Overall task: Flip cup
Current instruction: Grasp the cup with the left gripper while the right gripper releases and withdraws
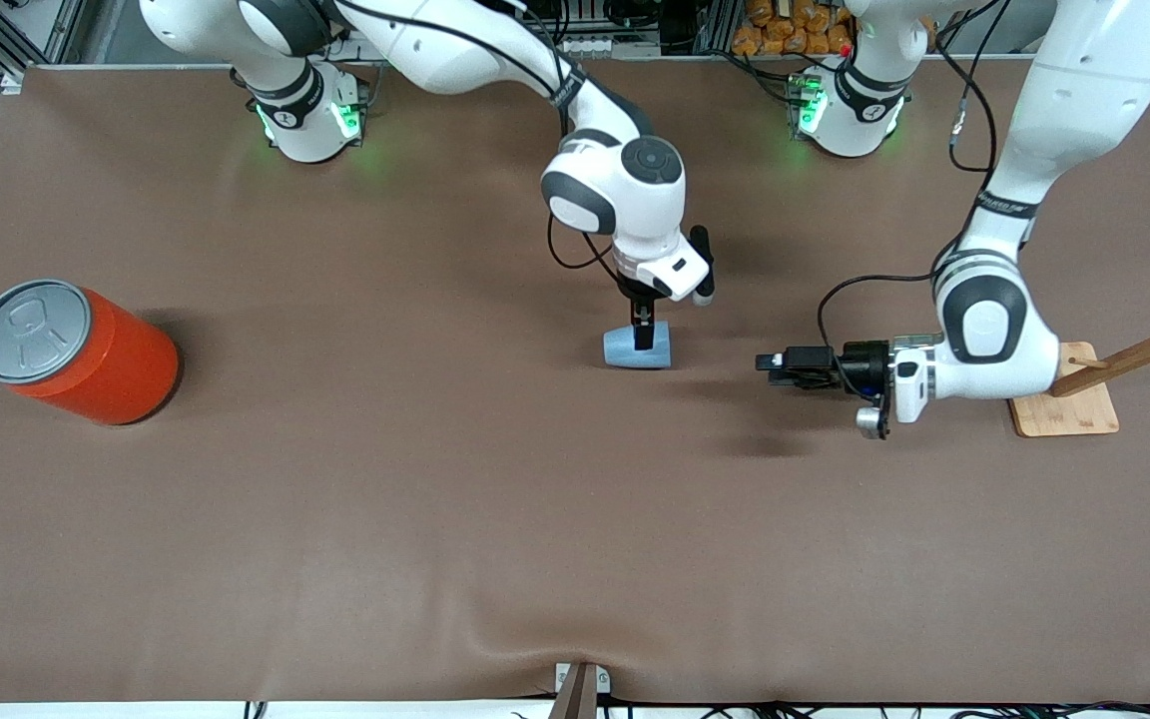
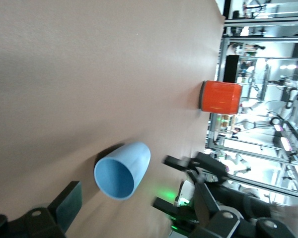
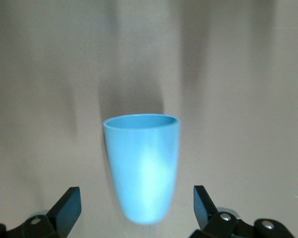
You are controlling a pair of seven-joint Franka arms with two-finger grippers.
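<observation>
Right wrist view shows the cup (image 3: pixel 141 166) lying on its side mid-table, between the wide-open fingers of the right gripper (image 3: pixel 134 208), not yet gripped. Closing squarely across its middle should prevent rolling. Left gripper (image 1: pixel 773 365), moving, is wide open beside the cup, toward the left arm's end.

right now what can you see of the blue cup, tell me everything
The cup is a small light-blue tapered tumbler with no handle, plastic by its look, darker blue inside. It lies on its side on the brown table, mouth toward the left arm's end. The right gripper is over it, fingers open to either side and not gripping it.
</observation>
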